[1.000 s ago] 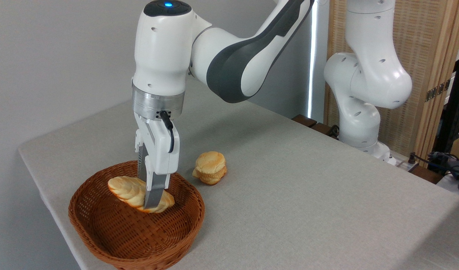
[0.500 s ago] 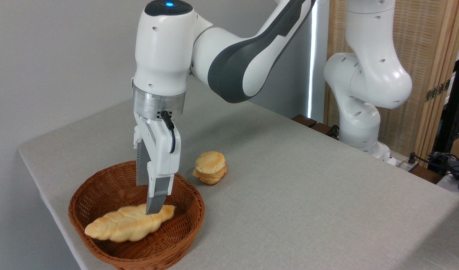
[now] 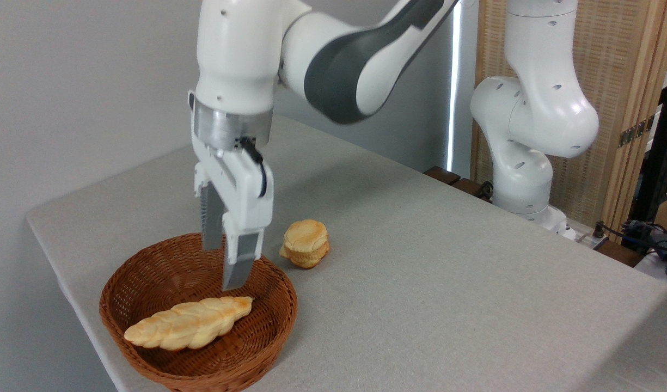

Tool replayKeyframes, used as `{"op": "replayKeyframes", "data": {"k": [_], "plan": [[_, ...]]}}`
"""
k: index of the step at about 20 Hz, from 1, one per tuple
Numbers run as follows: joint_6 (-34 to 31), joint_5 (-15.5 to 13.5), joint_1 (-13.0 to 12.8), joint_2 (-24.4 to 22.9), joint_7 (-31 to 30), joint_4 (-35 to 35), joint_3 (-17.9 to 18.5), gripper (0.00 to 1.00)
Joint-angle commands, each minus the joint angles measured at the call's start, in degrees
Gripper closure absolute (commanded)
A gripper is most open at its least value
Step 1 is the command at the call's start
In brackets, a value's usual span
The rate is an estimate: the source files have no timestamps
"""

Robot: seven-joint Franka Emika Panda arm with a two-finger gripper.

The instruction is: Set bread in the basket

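Braided loaf [image 3: 189,329] lies flat in the bowl of the wicker basket [image 3: 279,283]. Its long axis runs on a slant: the blunt end sits low toward the basket's front-left rim, the tapered toasted tip points up toward the basket's right side. The loaf spans most of the basket's width, and no part of it hangs over the rim.

Gripper [image 3: 227,264] hangs above the basket, over its back-right part, fingers pointing down at a slight tilt. The nearer fingertip hovers just above the loaf's right tip with a clear gap showing, so nothing touches. The fingers stand apart with only air between them; the gripper is empty and carries nothing.

So the loaf lies below the gripper and off to its left, with only its right tip near the fingers. Judged from that, the placing looks done, and the way out of the basket is straight up, with nothing of the basket or loaf in the line of the fingers.

Small round layered bun [image 3: 305,243] sits on the grey surface [image 3: 447,283] just outside the basket, beyond its back-right rim, apart from the wicker. It is to the right of the gripper and lower, clear of the fingers.
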Motion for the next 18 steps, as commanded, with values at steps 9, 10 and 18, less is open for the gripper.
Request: {"op": "replayKeyframes", "data": {"k": [9, 10, 18], "plan": [[-14.1, 12.1, -0.9, -3.8, -20.4, 1.2, -1.3, 0.0], [-15.0, 12.0, -0.8, -3.9, -19.9, 1.3, -1.1, 0.0], [-16.1, 11.5, -0.9, -3.8, -20.6, 1.3, -1.4, 0.0]]}}
